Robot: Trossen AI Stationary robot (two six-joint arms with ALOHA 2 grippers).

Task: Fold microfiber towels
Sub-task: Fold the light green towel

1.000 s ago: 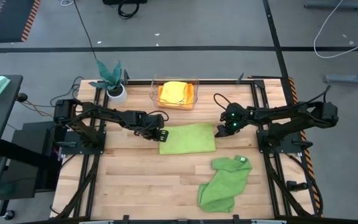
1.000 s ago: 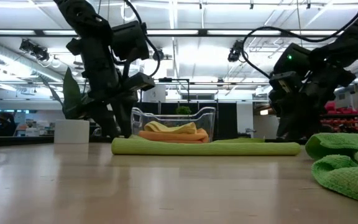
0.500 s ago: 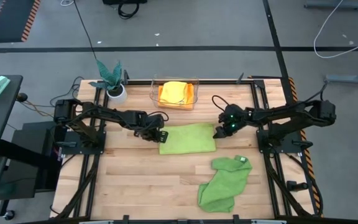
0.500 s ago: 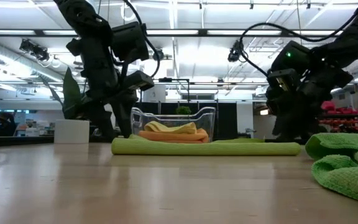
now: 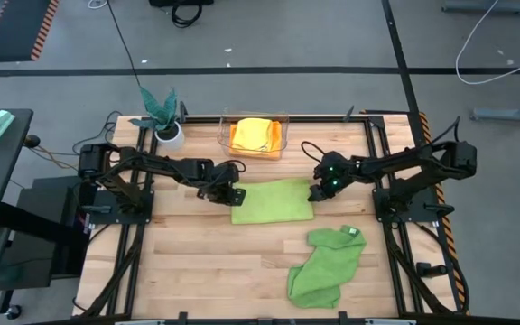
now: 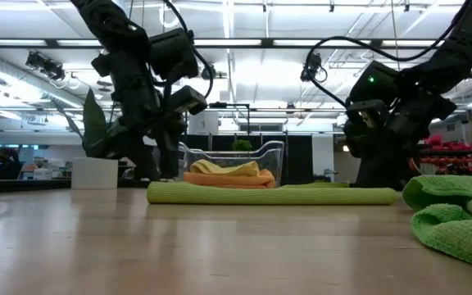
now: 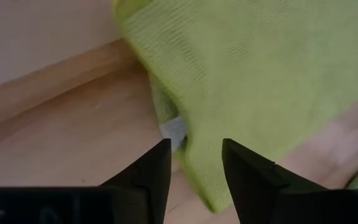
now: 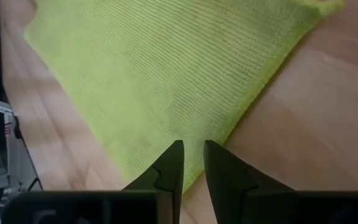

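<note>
— Where's the lime green towel [image 5: 273,200]?
— Folded flat mid-table, in front of the clear bin [image 5: 255,119].
— And the claws?
— Left gripper [image 5: 233,192] at its left edge, fingers apart, empty. Right gripper [image 5: 318,190] at its right edge — fingers narrowly parted, holding nothing.

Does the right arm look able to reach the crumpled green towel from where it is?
Probably yes. The crumpled green towel lies on the right arm's side, with bare wood and nothing between it and the right gripper.
</note>
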